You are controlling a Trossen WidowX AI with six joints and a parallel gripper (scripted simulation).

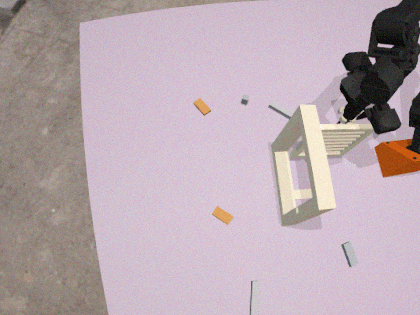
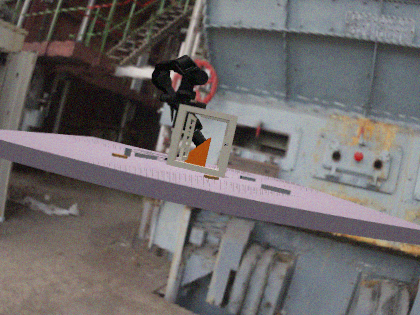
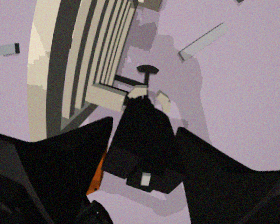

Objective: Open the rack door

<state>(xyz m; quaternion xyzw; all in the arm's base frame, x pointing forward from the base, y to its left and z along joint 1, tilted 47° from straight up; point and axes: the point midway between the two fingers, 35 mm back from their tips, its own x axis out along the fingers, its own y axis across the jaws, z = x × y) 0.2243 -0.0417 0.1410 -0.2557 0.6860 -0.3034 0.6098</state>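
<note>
A pale lilac desk carries a cream frame, its slatted door swung out toward the arm's side. Beside the door's free edge, the black tool stands partly open; whether its fingers touch the handle cannot be told. Orange blocks lie beyond the frame.

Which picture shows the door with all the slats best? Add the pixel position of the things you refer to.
The wrist view shows the slatted door (image 1: 345, 141) (image 2: 187, 139) (image 3: 100, 45) best, because its slats look biggest there. The top view shows it from above, swung out from the frame (image 1: 316, 159) (image 2: 226, 146) (image 3: 40, 70). The exterior view shows it small, through the frame.
</note>
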